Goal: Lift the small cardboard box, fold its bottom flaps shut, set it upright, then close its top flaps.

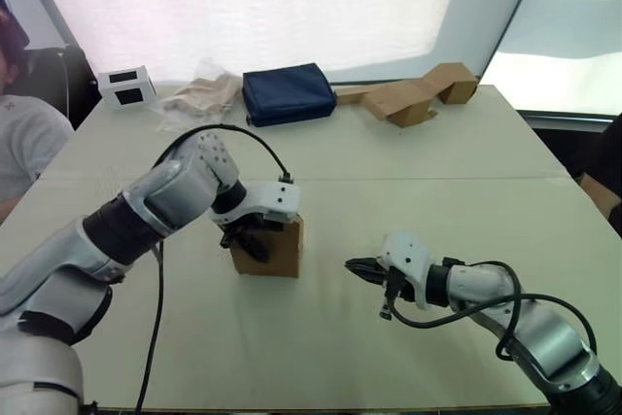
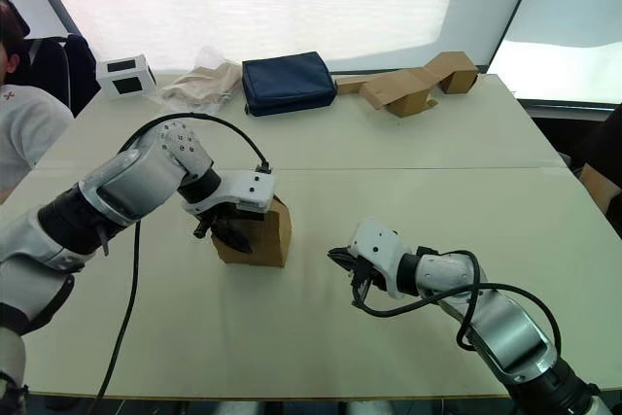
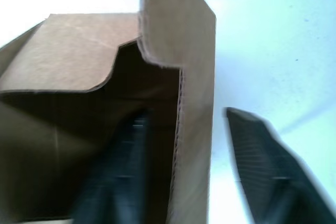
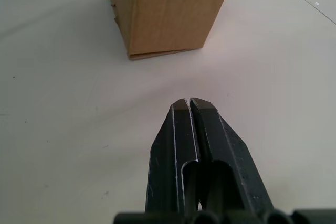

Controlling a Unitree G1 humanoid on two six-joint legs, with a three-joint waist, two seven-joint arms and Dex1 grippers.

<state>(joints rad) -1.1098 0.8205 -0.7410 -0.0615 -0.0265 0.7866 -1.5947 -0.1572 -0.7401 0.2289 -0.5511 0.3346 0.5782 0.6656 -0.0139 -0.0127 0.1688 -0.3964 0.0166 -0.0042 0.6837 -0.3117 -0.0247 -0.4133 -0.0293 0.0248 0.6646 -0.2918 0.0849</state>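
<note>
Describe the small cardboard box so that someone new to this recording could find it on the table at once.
On the pale table, look at the near middle, well in front of the navy blue pouch by the far edge. The small cardboard box stands there, with the left hand at its open side, one finger inside and one outside its wall. Unlike the tan zigzag cardboard pieces at the far right, it is a plain brown, compact box.

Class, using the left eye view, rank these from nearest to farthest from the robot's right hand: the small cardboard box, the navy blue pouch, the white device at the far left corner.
From the right hand:
1. Small cardboard box, just to its left, at the left hand.
2. Navy blue pouch, far side, centre.
3. White device, far left corner.
</note>
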